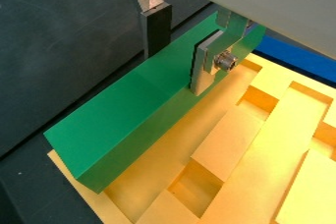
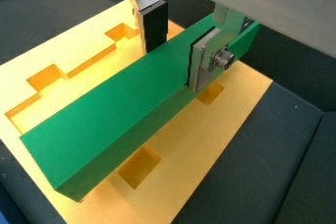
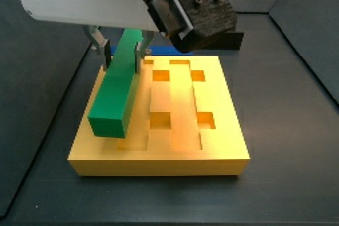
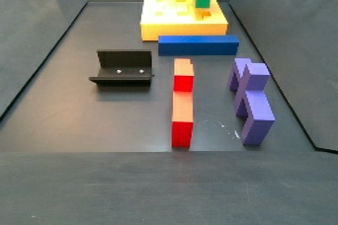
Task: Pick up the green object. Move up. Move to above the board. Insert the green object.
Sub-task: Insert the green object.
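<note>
Green bar (image 3: 117,89) sits clamped on edge in my gripper (image 1: 178,43), along the left side of the orange-yellow board (image 3: 221,137); my fingers (image 2: 203,63) are closed on its faces near the middle. It seems about level, its near end above the board's top. To seat it well, I judge I should line it up with the left lengthwise groove, then press straight down. The blue bar (image 4: 199,44) lies just beside the board.

We find the gripper (image 2: 182,43) above the board (image 3: 199,141), clamping the green object (image 3: 117,89), which hangs lengthwise over the board's edge strip.
</note>
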You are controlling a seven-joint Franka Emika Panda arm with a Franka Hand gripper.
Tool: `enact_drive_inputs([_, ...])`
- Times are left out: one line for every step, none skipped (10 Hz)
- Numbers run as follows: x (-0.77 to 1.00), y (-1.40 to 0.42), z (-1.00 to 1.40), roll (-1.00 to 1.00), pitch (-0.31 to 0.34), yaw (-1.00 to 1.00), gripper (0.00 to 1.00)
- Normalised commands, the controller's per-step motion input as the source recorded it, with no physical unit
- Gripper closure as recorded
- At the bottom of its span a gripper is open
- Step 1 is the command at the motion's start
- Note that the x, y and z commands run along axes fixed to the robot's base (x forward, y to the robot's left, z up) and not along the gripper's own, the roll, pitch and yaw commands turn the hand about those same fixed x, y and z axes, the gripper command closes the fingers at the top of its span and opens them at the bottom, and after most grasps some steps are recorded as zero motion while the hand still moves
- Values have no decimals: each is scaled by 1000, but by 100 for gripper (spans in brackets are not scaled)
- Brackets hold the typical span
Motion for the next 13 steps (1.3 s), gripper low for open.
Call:
enact_drive_inputs([117, -126, -211, 229, 0, 66, 100])
enact_drive_inputs([266, 0, -189, 206, 30, 86, 100])
enact_drive_inputs([257, 0, -186, 177, 30, 69, 100])
enact_drive_inputs([317, 0, -174, 161, 39, 66, 100])
enact_drive_inputs([286, 0, -180, 130, 30, 63, 100])
enact_drive_inputs([129, 0, -249, 84, 6, 37, 100])
enact_drive_inputs([0, 0, -237, 77, 0, 66, 100])
enact_drive_inputs([0, 0, -223, 91, 0, 83, 100])
enact_drive_inputs([0, 0, -191, 77, 0, 97, 100])
enact_drive_inputs([63, -57, -166, 80, 0, 94, 100])
enact_drive_inputs([194, -46, -189, 93, 0, 97, 100])
enact_drive_inputs([140, -69, -180, 79, 0, 66, 100])
enact_drive_inputs([91, -97, -151, 51, 0, 0, 100])
